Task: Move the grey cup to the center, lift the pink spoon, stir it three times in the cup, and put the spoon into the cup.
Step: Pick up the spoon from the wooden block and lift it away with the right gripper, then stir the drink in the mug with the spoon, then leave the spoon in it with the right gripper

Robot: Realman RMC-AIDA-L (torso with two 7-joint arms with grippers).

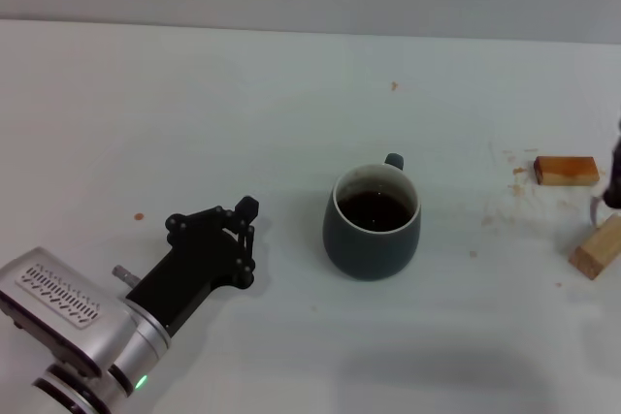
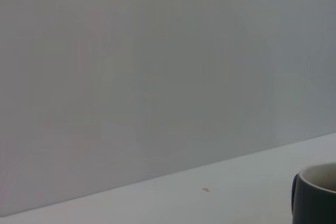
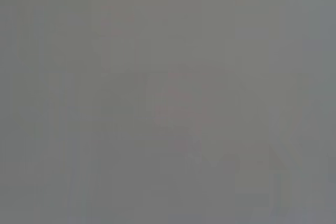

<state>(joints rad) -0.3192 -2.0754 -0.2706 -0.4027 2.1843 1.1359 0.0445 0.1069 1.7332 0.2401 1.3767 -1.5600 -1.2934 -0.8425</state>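
Two tan wooden blocks (image 1: pixel 566 171) (image 1: pixel 596 247) lie at the desk's (image 1: pixel 194 104) right edge, well apart from the grey cup (image 1: pixel 372 223), which stands near the middle holding dark liquid. Small orange specks dot the white desk, with a plain grey wall behind. The left gripper (image 1: pixel 243 235) rests left of the cup, fingers nearly closed on nothing. Only a dark sliver of the right gripper (image 1: pixel 613 174) shows above the blocks; its opening cannot be told.

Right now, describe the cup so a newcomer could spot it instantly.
On the white table, look near the middle, to the right of the left end effector. The cup is a squat dark grey mug with a pale inner wall, holding dark liquid. The wooden blocks at the right edge are tan and solid.
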